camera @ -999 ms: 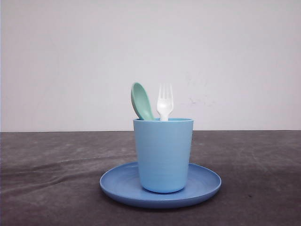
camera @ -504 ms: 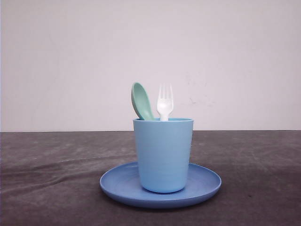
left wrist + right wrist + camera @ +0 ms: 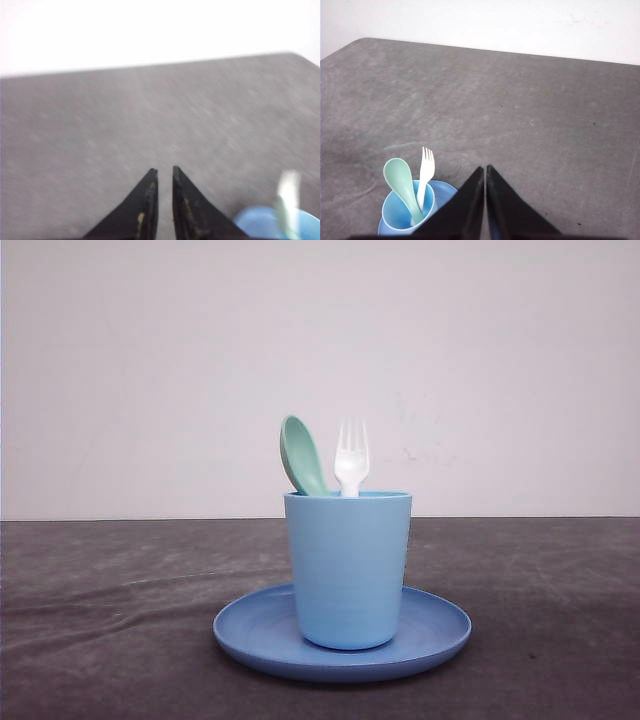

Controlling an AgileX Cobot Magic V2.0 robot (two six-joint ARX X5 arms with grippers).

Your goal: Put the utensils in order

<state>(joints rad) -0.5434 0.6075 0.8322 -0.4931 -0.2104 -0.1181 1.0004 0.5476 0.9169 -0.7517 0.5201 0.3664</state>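
Standing upright, handles down in light blue cup (image 3: 347,570): white fork (image 3: 351,458), mint-green spoon (image 3: 302,456). Nearer right gripper (image 3: 485,172), jaws together; left gripper (image 3: 164,175) nearly closed.

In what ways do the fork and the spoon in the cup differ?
The fork is white and ends in thin tines; the spoon is mint green with a rounded oval bowl. The fork stands nearly upright; the spoon leans to the left. Both stand handle-down in the blue cup, heads above its rim.
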